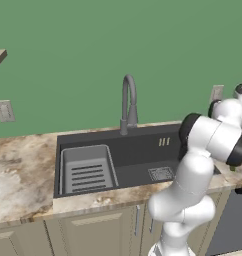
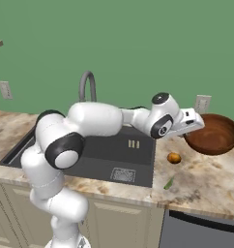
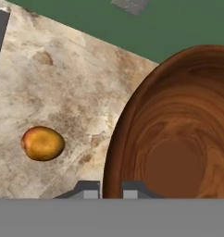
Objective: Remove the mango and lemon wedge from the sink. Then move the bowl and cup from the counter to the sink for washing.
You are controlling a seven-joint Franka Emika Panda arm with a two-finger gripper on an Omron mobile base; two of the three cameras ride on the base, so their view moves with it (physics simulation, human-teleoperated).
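The wide reddish-brown bowl [image 2: 213, 135] [image 3: 178, 139] is over the counter [image 2: 206, 179] right of the sink [image 2: 104, 152] [image 1: 138, 150], tilted with its inside showing. My gripper [image 2: 196, 122] [image 3: 110, 190] is shut on the bowl's near rim, one fingertip on each side of it. The mango [image 2: 174, 158] [image 3: 42, 143] lies on the counter just left of the bowl. The lemon wedge [image 2: 168, 183] rests nearer the counter's front edge. The cup is out of view.
A grey gooseneck faucet [image 1: 129, 102] [image 2: 87, 87] stands behind the sink, and a slotted tray insert [image 1: 88, 170] fills its left part. A wall outlet [image 2: 202, 103] is behind the bowl. A dark appliance front [image 2: 201, 232] sits below the counter on the right.
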